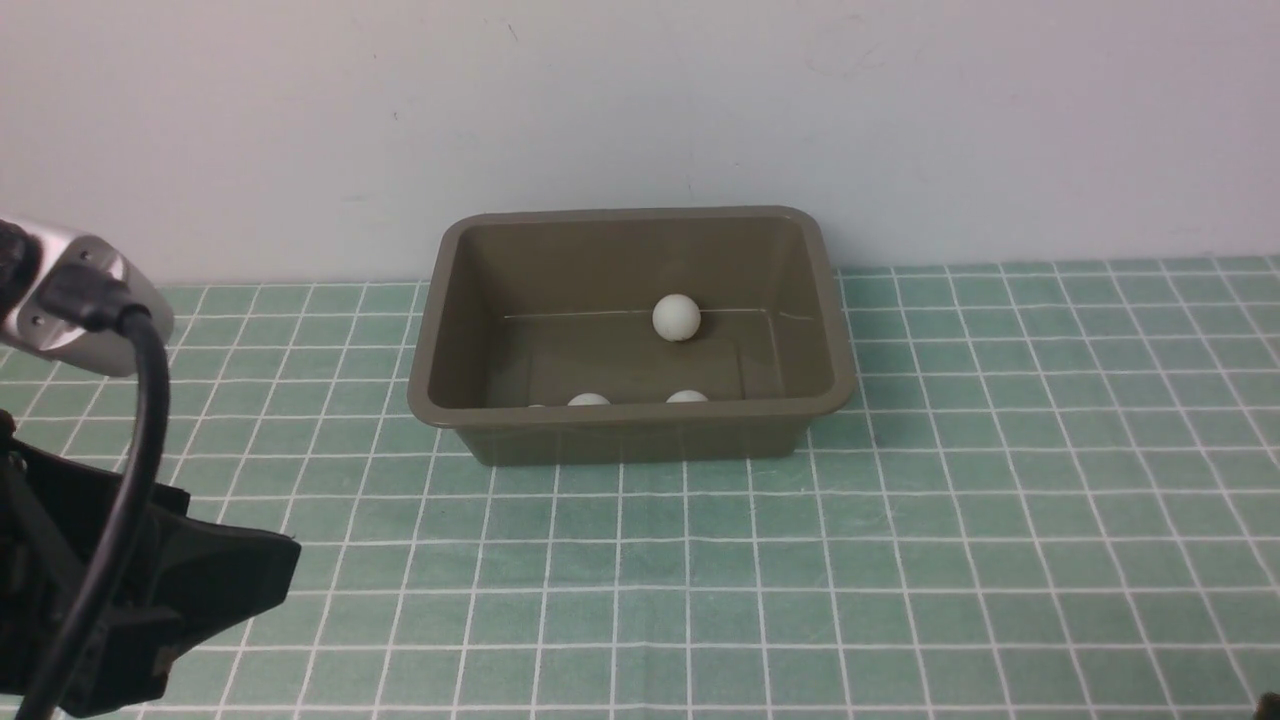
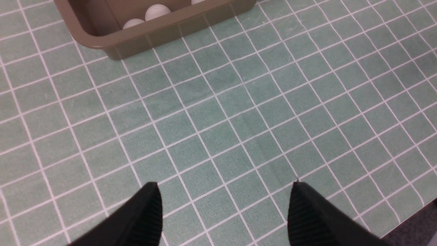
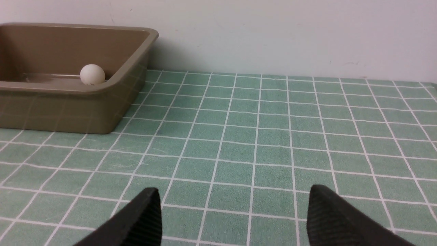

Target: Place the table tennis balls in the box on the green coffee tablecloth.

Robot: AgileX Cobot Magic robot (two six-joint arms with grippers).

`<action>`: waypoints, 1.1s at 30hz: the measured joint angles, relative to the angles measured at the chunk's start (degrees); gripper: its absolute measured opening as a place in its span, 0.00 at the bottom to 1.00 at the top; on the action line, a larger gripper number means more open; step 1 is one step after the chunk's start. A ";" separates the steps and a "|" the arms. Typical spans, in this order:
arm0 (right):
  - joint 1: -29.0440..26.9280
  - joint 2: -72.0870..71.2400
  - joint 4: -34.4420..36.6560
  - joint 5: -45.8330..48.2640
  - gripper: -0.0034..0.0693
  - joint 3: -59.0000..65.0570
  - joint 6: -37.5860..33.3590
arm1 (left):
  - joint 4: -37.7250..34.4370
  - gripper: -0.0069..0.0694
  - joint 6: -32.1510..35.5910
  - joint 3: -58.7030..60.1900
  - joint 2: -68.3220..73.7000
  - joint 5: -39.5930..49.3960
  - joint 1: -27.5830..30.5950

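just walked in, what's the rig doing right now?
Nothing is being handled. The left gripper and right gripper are both open and empty above the green coffee tablecloth. The table tennis balls already sit in the box: three clearly visible, with perhaps a fourth peeking over the near wall. No balls show on the cloth.
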 joint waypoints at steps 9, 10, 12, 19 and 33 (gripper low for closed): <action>0.00 0.00 0.00 -1.30 0.76 0.31 0.00 | 0.00 0.68 0.16 0.00 0.00 0.07 0.00; 0.00 0.00 0.00 -1.54 0.76 0.37 0.00 | 0.00 0.68 0.16 0.00 0.00 0.07 0.00; 0.00 0.00 0.05 -2.19 0.76 0.45 0.00 | -0.12 0.68 0.16 0.00 0.00 0.07 0.00; 0.00 0.00 0.15 -2.94 0.76 0.56 0.00 | -0.29 0.68 0.16 0.00 0.00 -0.04 0.00; 0.00 0.00 0.15 -2.96 0.76 0.56 0.00 | -3.76 0.68 0.23 0.00 0.00 -5.16 0.00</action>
